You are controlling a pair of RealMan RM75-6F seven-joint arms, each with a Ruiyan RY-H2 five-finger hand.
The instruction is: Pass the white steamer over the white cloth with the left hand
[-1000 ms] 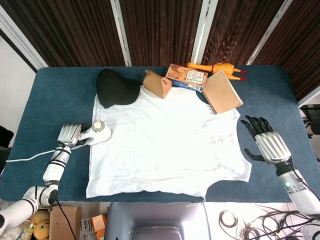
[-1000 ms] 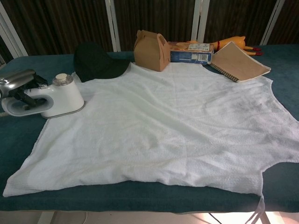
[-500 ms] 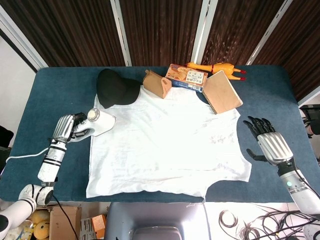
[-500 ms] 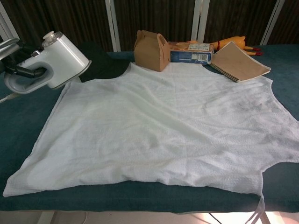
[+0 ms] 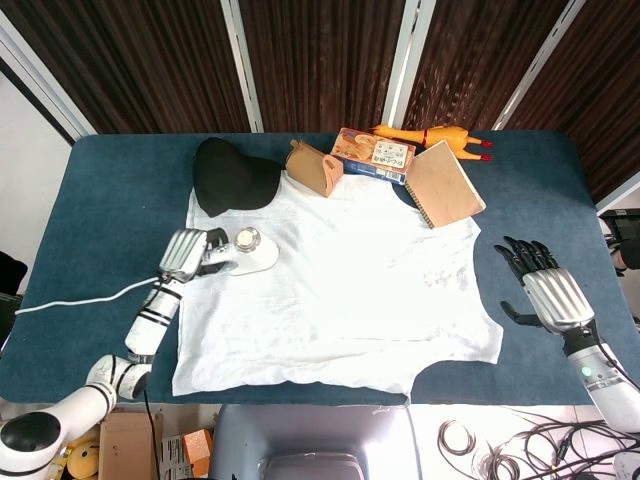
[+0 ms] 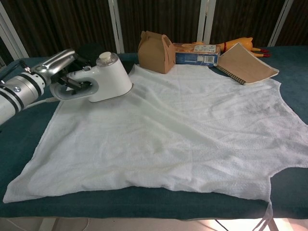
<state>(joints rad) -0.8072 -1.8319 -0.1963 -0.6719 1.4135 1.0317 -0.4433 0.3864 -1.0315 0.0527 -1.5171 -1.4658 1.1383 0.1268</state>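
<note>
The white steamer (image 6: pixel 103 77) is clamped by its handle in the left hand (image 5: pixel 187 254), just over the far-left part of the white cloth (image 5: pixel 330 290). To do the pass well, I think it should glide flat away from the hand, without dragging the fabric. The right hand (image 5: pixel 545 290) hovers spread, holding nothing.

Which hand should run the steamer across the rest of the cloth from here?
Left. The left hand already grips the white steamer, which sits over the far-left part of the white cloth. The right hand hovers open beyond the cloth's right edge, holding nothing and far from the steamer.
</note>
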